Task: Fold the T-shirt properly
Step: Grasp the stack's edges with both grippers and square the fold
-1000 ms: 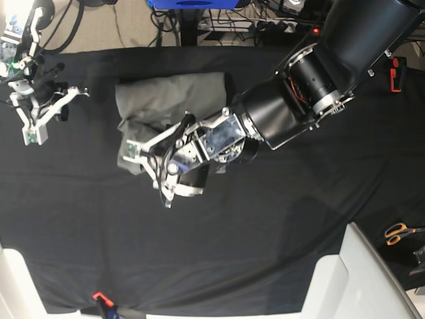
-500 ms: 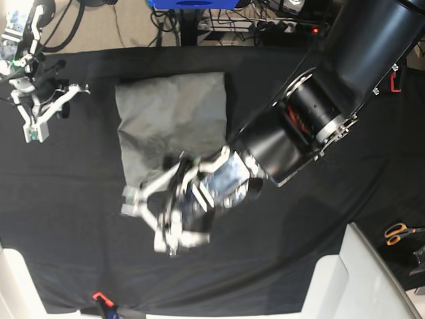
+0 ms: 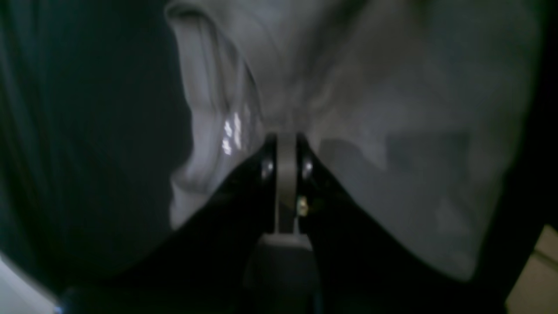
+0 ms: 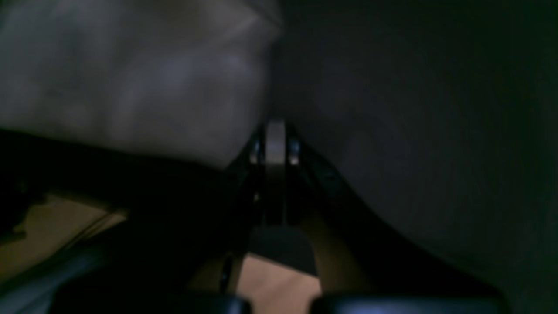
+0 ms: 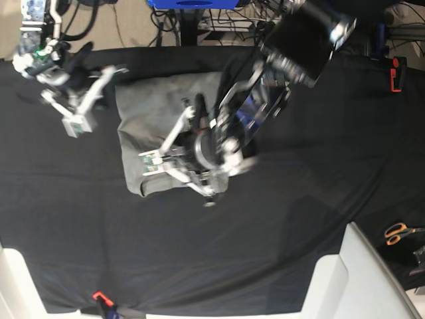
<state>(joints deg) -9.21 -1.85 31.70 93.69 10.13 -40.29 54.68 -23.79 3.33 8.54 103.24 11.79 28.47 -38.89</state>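
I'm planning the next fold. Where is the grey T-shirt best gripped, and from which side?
Probably the T-shirt's lower-left corner in the base view, coming from the bare black cloth below it: that corner lies flat and exposed, while the left gripper hangs over its right part.

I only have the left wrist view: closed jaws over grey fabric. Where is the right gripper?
Observer: The right gripper is shut, off the plain grey cotton T-shirt, over the black table cloth beside the shirt's edge.
Operator: How does the shirt lie overall?
Observer: The base view shows a wrinkled, roughly rectangular bundle.
Operator: Where on it is my gripper?
Observer: The left gripper sits over the bundle's lower end in the base view.
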